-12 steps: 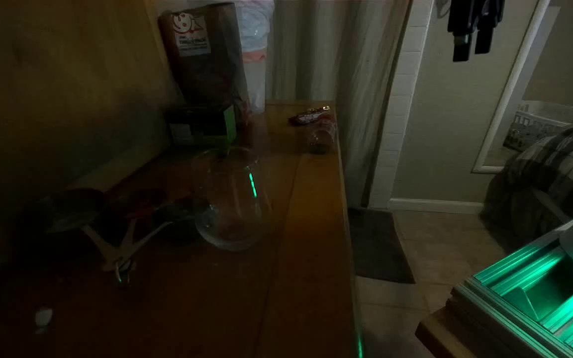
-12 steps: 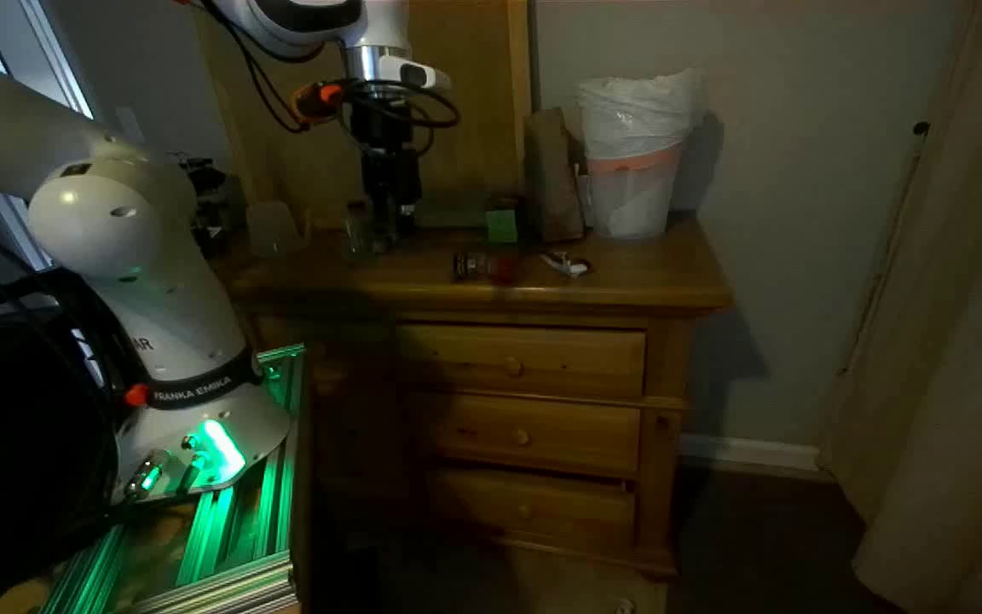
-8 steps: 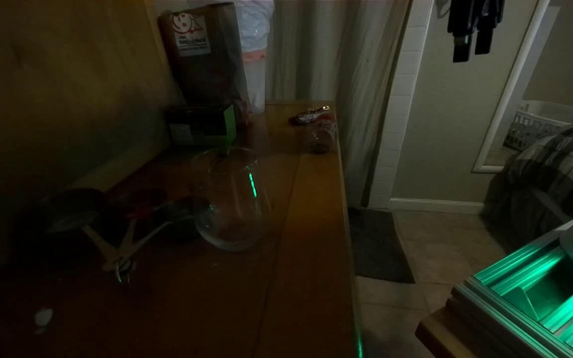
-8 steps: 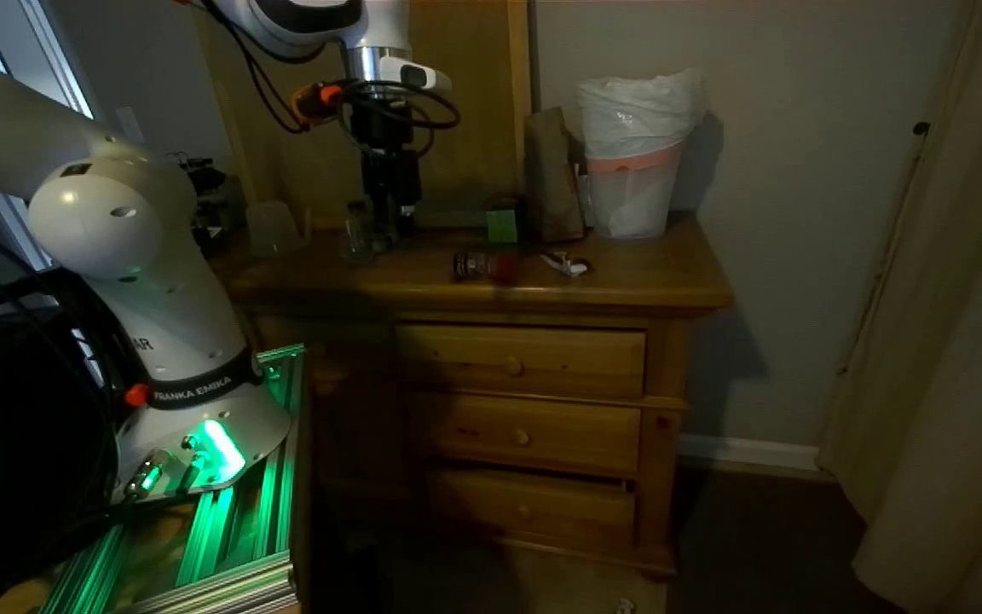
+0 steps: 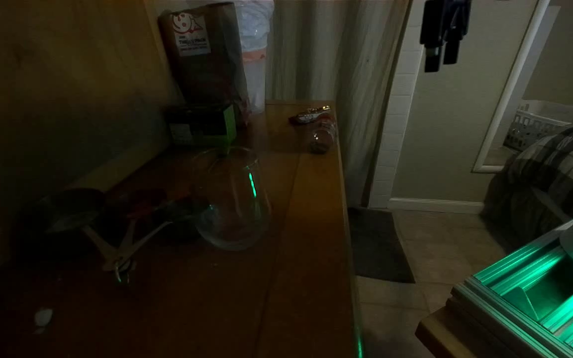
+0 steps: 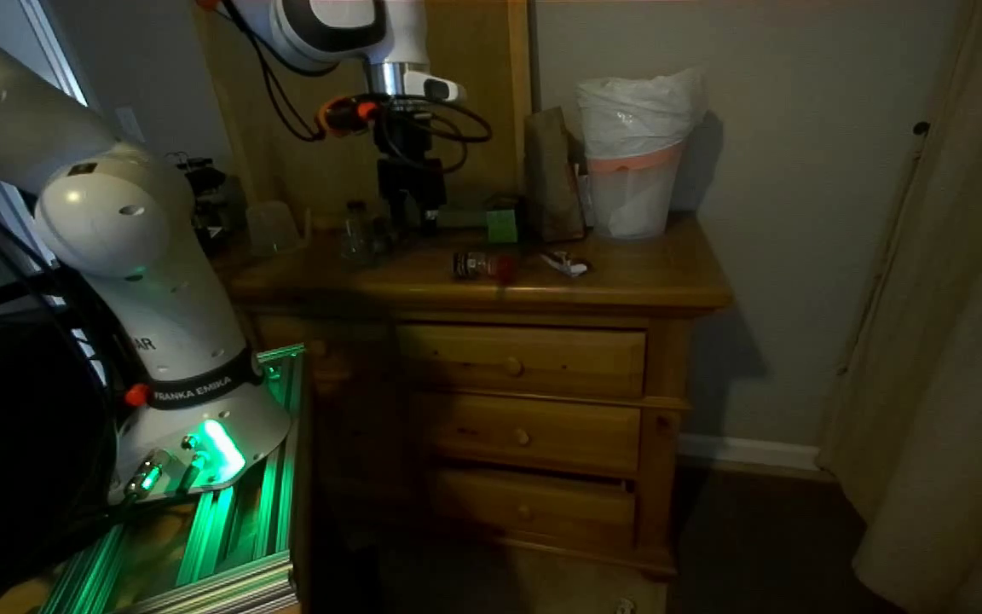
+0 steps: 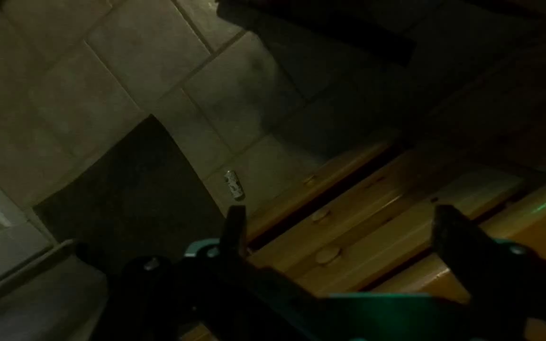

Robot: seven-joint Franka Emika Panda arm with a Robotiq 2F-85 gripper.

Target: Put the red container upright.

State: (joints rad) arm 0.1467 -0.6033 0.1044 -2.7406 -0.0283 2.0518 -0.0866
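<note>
My jaws stand wide apart with nothing between them, hanging over the tiled floor (image 7: 249, 90) out in front of the bench (image 6: 653, 273). The red container (image 6: 484, 267) lies lower than the jaws and off to one side, on the bench near its front edge; the wrist view doesn't show it, so I'm leaning on both exterior views. I judge this to be the approach: I'd swing the jaws in above the container before dropping, then turn them to close across its narrow width, clear of the crumpled wrapper (image 6: 565, 263) past its red end. A light squeeze, a small lift, then a tip about the jaws' closing line should stand it up. It's on its side, long axis roughly along the bench's front edge, dark end towards the jaws, red end pointing away. Which end is the base, I can't tell.
</note>
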